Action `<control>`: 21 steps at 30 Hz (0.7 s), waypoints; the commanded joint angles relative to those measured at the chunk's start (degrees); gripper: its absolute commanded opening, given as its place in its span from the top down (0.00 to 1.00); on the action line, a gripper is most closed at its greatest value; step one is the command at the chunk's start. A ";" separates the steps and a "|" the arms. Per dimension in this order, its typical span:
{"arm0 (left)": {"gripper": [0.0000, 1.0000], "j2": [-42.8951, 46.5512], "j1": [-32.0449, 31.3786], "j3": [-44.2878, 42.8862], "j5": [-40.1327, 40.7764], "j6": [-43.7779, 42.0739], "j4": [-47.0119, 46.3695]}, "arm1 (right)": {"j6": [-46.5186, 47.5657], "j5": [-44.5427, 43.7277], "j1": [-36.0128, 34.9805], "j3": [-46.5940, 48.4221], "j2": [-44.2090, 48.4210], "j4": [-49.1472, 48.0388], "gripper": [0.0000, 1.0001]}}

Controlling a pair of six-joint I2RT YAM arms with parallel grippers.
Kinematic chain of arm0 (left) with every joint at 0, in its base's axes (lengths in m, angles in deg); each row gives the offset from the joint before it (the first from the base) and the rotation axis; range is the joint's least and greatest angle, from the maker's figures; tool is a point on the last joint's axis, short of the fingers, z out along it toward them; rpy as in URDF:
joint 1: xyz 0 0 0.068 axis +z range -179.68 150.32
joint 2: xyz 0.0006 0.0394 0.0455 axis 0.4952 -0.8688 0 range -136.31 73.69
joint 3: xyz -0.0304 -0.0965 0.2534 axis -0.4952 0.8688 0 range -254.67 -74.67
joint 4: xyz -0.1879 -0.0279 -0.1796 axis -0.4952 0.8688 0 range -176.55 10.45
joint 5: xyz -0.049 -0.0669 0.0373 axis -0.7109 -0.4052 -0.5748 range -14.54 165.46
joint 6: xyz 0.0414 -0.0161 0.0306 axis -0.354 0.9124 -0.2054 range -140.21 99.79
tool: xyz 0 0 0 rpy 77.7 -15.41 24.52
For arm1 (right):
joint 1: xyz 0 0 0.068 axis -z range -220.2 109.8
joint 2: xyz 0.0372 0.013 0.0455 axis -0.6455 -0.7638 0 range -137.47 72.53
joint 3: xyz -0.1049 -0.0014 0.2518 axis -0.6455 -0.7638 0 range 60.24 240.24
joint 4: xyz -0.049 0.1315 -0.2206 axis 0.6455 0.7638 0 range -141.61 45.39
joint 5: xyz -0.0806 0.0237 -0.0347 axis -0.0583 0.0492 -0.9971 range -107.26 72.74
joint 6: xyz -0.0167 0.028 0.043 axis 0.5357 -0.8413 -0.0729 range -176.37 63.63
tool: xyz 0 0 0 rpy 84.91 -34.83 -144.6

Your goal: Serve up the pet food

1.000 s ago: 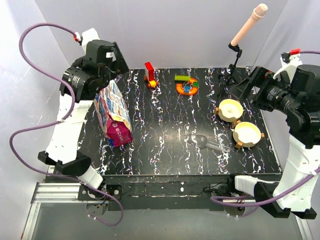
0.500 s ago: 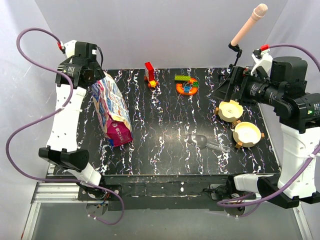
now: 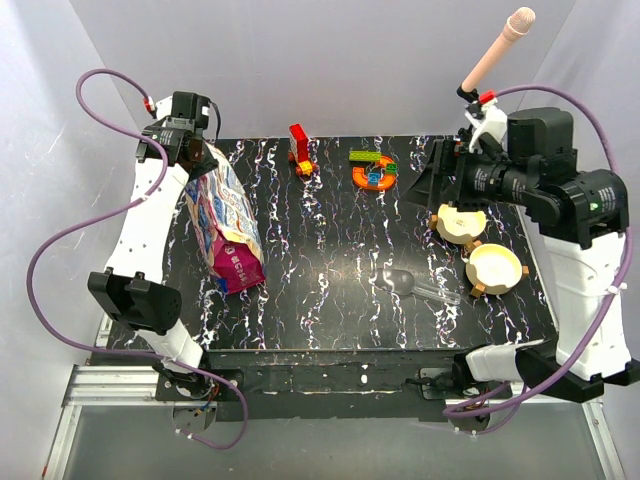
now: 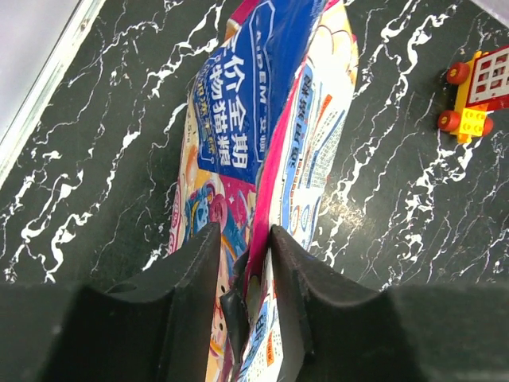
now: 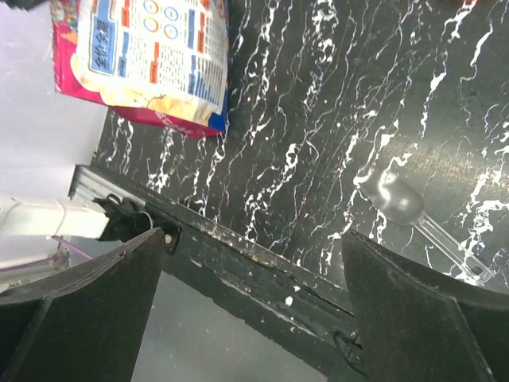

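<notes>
Glossy pet food bag's edge sits between closing left fingers [image 4: 195, 274]

One bag [image 3: 225, 225], scoop [image 3: 415, 287], two bowls [image 3: 462, 208], two toys [image 3: 372, 172]

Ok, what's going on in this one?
The left gripper is closing its fingers around the top edge of the pet food bag; the bag sits at the left side of the table. The right gripper is open and holds nothing, hanging over the table beside the two bowls, which both look empty. A clear scoop lies untouched near them. No food has been served yet.
</notes>
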 commanded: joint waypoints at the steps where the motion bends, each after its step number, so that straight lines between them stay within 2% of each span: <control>1: 0.73 3.01 0.20 0.90 -1.80 0.10 -2.50 | 1.59 -2.25 -3.23 -1.67 -0.50 -0.99 0.02; 4: 0.91 4.42 0.20 2.31 -2.42 0.72 -2.67 | 0.98 -4.27 -5.95 -3.25 -0.23 -2.22 0.02; 7: 1.00 6.09 0.20 2.93 -3.12 0.81 -2.67 | -0.08 -6.11 -8.94 -4.92 -0.15 -3.45 0.02; 12: 1.00 8.55 0.20 3.01 -7.24 2.82 0.13 | -1.31 -8.66 -13.78 -6.68 -0.85 -4.59 0.02; 17: 1.00 12.24 -0.15 5.48 -14.00 8.61 1.19 | -2.54 -9.81 -15.63 -7.91 -0.85 -5.73 0.02; 21: 1.00 12.77 -4.88 4.34 -16.13 12.57 1.98 | -3.68 -9.20 -16.07 -8.88 -0.76 -6.88 0.02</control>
